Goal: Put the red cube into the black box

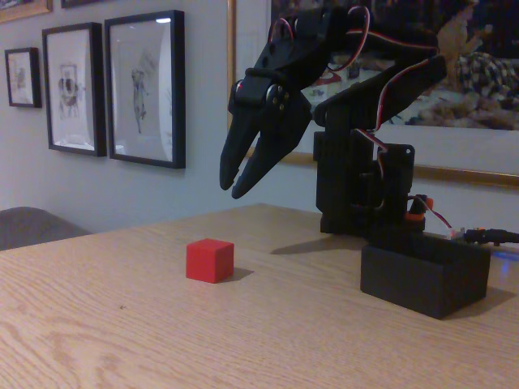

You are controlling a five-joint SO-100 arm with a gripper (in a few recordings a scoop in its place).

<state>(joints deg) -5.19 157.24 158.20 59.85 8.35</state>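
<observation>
We are hovering our black pincer, tips nearly closed and grasping nothing, above the red cube sitting on the bench left of the black box; we are needing to spread wide, descending squarely

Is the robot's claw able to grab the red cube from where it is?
Probably yes. The gripper hangs above the red cube, nothing stands between them, and the black box sits off to the right.
</observation>
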